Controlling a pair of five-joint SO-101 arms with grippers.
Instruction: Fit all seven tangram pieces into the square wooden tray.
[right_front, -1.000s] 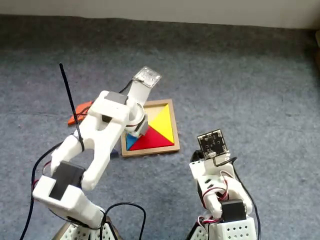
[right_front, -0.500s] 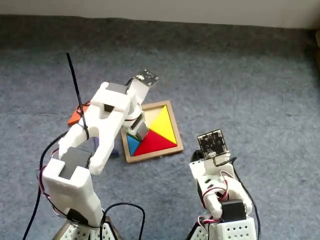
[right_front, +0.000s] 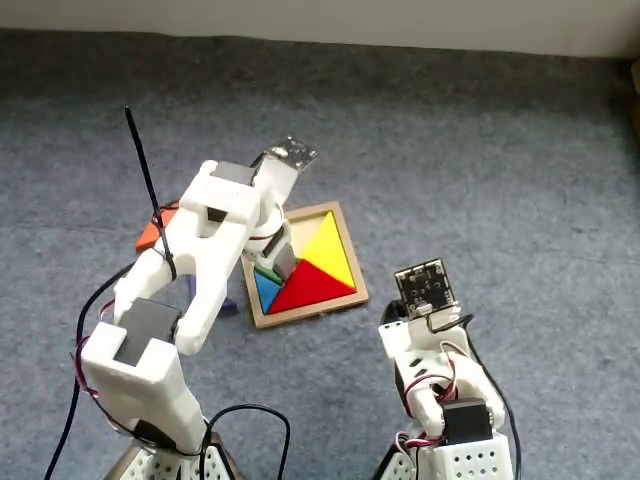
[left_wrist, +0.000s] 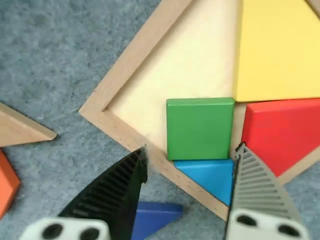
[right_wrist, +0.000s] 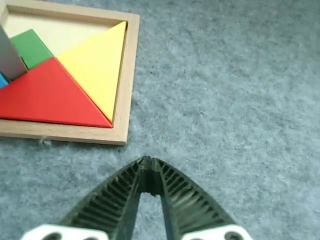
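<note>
While lying loose on the grey table (right_front: 500, 150), outside the tray: an orange piece (right_front: 150, 235) at far left, a bare wooden triangle (left_wrist: 20, 131) near it, and a dark blue piece (left_wrist: 150, 217) just beside the tray's outer rim. Next along, the left hand (left_wrist: 191, 149), fingers spread apart and gripping nothing, hanging over one corner of the square wooden tray (right_front: 305, 310). Black finger out past the rim; grey finger over the spot where three fitted pieces meet. Inside the tray, a green square (left_wrist: 200, 129) set against the rim, with a light blue triangle (left_wrist: 210, 175) touching it in the corner. Beside those, a large red triangle (right_front: 310, 288) and a large yellow triangle (right_front: 328, 250), edge to edge. Bare tray floor on the far side of the green square. At right, the right hand (right_wrist: 149, 172), fingers pressed together on nothing, low over the table, apart from the tray's rim.
</note>
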